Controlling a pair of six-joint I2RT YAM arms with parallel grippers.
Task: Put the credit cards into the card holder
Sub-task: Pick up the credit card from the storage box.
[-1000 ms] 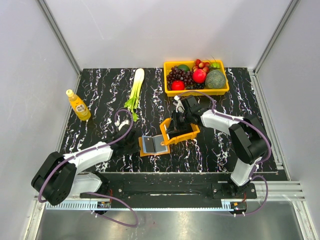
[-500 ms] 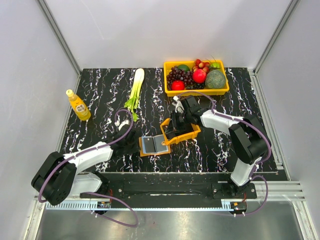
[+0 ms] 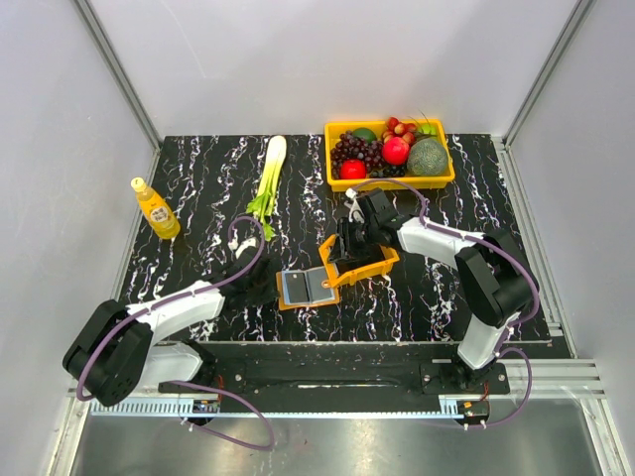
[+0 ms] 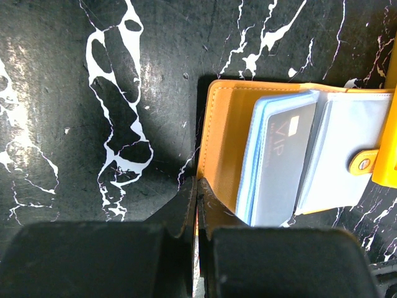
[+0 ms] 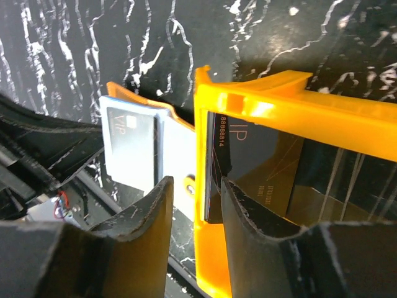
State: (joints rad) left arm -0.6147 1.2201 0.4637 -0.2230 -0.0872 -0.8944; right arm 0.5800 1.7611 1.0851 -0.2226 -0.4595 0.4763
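The orange card holder (image 3: 306, 288) lies open on the black marble table, and a grey VIP credit card (image 4: 282, 161) sits in its pale inner sleeves. My left gripper (image 4: 197, 194) is shut on the holder's (image 4: 226, 130) near-left edge. Just right of it stands a small orange tray (image 3: 382, 260). Inside it, a dark credit card (image 5: 254, 167) leans against the tray's left wall (image 5: 201, 149). My right gripper (image 5: 195, 202) is open and straddles that wall and the card's edge. Its left finger (image 5: 152, 211) stands clear outside the wall, and the other finger is inside, close to the card.
A yellow fruit basket (image 3: 392, 181) with grapes, apples and a melon stands at the back right. A leek-like vegetable (image 3: 268, 178) lies at the back centre. A yellow bottle (image 3: 156, 208) stands at the left. Grey walls enclose the table.
My right gripper's jaws have widened around the tray wall and the dark card. The left arm and the card holder have not moved.
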